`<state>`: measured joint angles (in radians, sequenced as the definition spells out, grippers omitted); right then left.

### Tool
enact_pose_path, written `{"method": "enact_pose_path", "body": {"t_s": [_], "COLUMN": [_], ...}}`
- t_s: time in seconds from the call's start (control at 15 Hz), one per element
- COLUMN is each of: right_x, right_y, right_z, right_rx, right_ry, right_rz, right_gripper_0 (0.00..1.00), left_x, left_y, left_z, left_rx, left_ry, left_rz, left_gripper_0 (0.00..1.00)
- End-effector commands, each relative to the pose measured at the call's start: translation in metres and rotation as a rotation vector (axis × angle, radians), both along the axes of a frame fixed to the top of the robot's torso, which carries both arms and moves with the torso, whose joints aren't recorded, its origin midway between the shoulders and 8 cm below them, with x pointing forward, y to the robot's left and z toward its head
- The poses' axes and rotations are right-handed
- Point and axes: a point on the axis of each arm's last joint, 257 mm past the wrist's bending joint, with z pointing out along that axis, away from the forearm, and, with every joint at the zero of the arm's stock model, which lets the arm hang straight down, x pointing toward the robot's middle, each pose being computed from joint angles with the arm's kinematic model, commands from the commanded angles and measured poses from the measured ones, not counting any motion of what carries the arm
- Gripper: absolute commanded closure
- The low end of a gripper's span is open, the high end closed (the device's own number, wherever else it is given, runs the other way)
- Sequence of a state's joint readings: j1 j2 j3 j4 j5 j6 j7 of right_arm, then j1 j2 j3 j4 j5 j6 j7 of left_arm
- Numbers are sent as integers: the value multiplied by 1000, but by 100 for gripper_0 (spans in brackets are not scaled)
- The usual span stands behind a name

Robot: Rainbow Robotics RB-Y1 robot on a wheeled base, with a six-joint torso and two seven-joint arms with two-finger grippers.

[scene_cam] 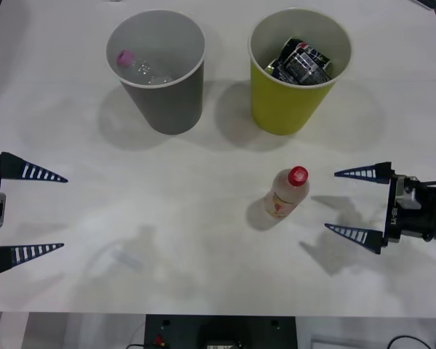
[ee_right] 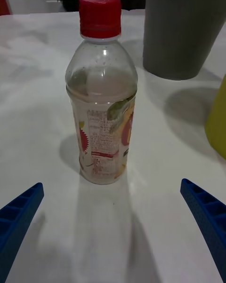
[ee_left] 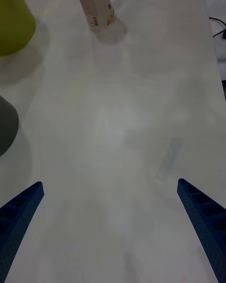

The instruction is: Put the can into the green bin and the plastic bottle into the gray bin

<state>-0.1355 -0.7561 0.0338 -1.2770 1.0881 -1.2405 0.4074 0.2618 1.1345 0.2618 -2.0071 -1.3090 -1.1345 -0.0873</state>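
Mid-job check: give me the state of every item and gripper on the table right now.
plastic bottle: upright on table, capped, ungrasped
green bin: upright, holds dark crushed cans
gray bin: upright, holds pink-capped bottle
right gripper: open, facing the bottle
left gripper: open, at the table's left edge

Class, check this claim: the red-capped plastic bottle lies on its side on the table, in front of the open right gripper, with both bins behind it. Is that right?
Not quite. The plastic bottle stands upright, as the right wrist view shows. The rest holds: the right gripper is open beside it, and the gray bin and green bin stand behind.
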Motion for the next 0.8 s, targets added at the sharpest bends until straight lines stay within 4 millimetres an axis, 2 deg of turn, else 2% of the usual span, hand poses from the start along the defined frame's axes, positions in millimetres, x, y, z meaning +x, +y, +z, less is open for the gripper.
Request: {"method": "enact_pose_path", "body": {"t_s": [0.07,0.53,0.8], "right_x": [7,17,21], "right_y": [14,51,71], "right_z": [-7,-22,-24], "right_rx": [58,188,218], "right_ry": [17,67,59], "right_rz": [-8,8,11], "right_gripper_0": [0,0,0], "left_x": [0,0,0], "left_y": [0,0,0], "left_z": [0,0,0], "left_rx": [0,0,0], "left_ry": [0,0,0], "left_rz": [0,0,0], "left_gripper_0": [2,2,2]}}
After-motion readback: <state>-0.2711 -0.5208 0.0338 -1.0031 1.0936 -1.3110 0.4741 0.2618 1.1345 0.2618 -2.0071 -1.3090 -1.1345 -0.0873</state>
